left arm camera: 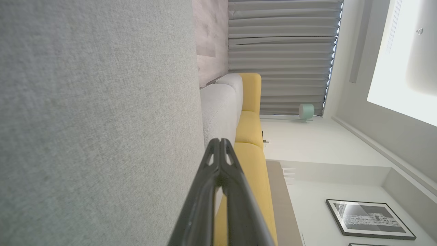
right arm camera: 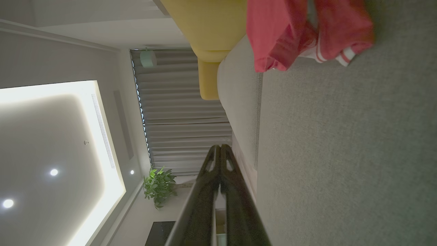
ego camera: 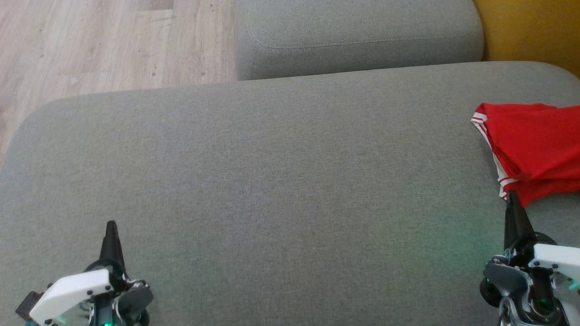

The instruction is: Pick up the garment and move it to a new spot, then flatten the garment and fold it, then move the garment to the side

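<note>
Left tool [ego camera: 111, 225] pressed fully closed, holding nothing, over grey cushion [ego camera: 281, 172]. Right tool [ego camera: 512, 195] likewise closed, empty. Red garment [ego camera: 537, 145] lies folded on cushion just ahead of right tool's tip, well apart from left tool.

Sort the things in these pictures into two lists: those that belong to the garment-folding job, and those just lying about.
Belongs to the job: red garment; grey sofa seat it lies on; left tool and right tool, both shut.

Just lying about: yellow cushions; curtain; potted plant; framed picture; wooden floor.
</note>
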`<state>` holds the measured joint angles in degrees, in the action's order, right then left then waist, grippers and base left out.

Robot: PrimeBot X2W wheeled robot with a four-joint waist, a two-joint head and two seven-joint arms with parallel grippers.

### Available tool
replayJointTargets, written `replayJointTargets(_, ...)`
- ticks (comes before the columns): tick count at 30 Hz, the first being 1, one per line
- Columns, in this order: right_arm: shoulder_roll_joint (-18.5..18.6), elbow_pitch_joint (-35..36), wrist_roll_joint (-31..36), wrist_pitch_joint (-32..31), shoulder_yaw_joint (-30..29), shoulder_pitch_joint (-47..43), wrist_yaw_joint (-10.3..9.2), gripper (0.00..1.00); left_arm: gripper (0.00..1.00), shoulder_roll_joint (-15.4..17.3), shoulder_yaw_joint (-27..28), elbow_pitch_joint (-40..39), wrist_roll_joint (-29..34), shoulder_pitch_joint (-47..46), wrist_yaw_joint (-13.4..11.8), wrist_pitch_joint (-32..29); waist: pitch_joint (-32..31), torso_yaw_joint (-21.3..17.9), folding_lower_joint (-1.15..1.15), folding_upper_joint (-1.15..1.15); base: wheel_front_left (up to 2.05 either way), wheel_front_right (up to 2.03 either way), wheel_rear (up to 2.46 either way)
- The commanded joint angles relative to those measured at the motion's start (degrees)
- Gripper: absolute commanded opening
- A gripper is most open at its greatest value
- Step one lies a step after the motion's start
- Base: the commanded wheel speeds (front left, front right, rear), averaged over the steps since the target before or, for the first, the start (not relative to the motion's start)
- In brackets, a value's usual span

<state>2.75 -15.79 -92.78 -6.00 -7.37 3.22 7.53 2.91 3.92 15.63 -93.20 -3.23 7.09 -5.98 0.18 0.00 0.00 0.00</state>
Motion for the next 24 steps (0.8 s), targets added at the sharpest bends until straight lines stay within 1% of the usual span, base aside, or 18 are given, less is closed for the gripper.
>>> replayJointTargets(1, 0.4, 1.8, 0.4, -0.3, 1.1, 2.9, -0.04, 0.0, 0.0, 0.3, 2.2, -1.6, 0.7, -2.9, 0.4, -0.2, 0.0, 0.0, 0.0, 0.0, 0.0, 0.0, 0.0)
replayJointTargets(24, 0.3, 1.8, 0.5, -0.3, 1.0, 3.0, -0.04, 0.0, 0.0, 0.2, 2.4, -1.6, 0.8, -2.9, 0.4, -0.3, 0.0, 0.0, 0.0, 0.0, 0.0, 0.0, 0.0)
